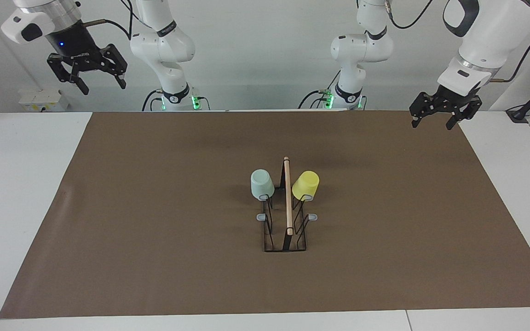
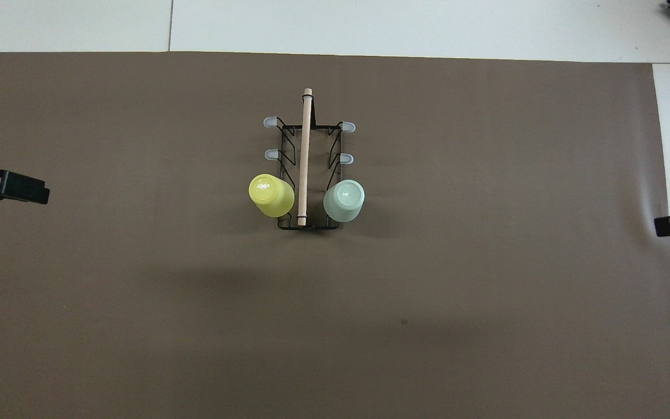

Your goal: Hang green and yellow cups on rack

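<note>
**Both cups hang on the rack; arms pulled back to the table's corners**

Black wire and a light wooden rod make up the rack point(image 1: 286, 216), which stands in the middle of the brown mat point(image 1: 154, 207) on the table point(image 1: 25, 184). The green cup point(image 1: 262, 184) and the yellow cup point(image 1: 305, 185) sit upside down on the two prongs nearest to the robots, one on each side of the rod; the green one is toward the right arm's end. The task looks finished.

The right gripper point(image 1: 88, 73) hangs high over the table's edge at its own end, fingers spread and empty. The left gripper point(image 1: 435, 117) hangs over the mat's corner at its end, fingers also released and holding nothing.

The risk that remains seems small. The cups only rest on the prongs, so a knock to the light rack could tip it or shake a cup off. Both arms are well apart from it, and the mat around the rack is open on every side, so there is wide room to move.
</note>
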`<state>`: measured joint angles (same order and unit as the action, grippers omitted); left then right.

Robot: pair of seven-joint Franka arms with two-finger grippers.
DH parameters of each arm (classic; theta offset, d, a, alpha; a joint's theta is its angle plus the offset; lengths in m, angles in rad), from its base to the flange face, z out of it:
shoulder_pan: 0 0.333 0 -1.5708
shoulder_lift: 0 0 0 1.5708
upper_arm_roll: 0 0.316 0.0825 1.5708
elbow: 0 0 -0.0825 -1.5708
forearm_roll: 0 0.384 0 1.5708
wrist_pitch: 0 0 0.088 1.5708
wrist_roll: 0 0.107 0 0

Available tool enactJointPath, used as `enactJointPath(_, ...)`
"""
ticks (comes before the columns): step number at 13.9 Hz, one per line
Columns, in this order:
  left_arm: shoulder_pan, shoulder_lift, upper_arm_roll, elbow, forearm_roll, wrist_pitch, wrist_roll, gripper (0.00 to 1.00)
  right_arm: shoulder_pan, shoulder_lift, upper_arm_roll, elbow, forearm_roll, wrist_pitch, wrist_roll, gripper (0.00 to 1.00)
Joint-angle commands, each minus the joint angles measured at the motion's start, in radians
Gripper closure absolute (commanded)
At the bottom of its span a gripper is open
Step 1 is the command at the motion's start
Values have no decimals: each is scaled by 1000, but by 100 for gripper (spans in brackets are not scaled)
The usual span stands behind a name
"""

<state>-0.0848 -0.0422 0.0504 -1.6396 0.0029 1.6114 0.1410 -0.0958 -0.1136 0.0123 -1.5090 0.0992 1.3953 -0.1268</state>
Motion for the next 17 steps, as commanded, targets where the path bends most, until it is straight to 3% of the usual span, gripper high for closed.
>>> enactJointPath(1,4,-8,-3,7,-6,-21,9,0,8,38,-3,30,-61,-27,18,0)
enactJointPath(8,5,-8,-3,6,-6,-21,9,0,53,86,-26,23,-66,-61,125,0)
enactJointPath(12,4,-8,-3,7,-6,-21,9,0,56,88,-20,-6,-62,69,147,0)
enactJointPath(17,4,-8,-3,7,-6,-21,9,0,45,77,-15,-27,-64,106,139,0)
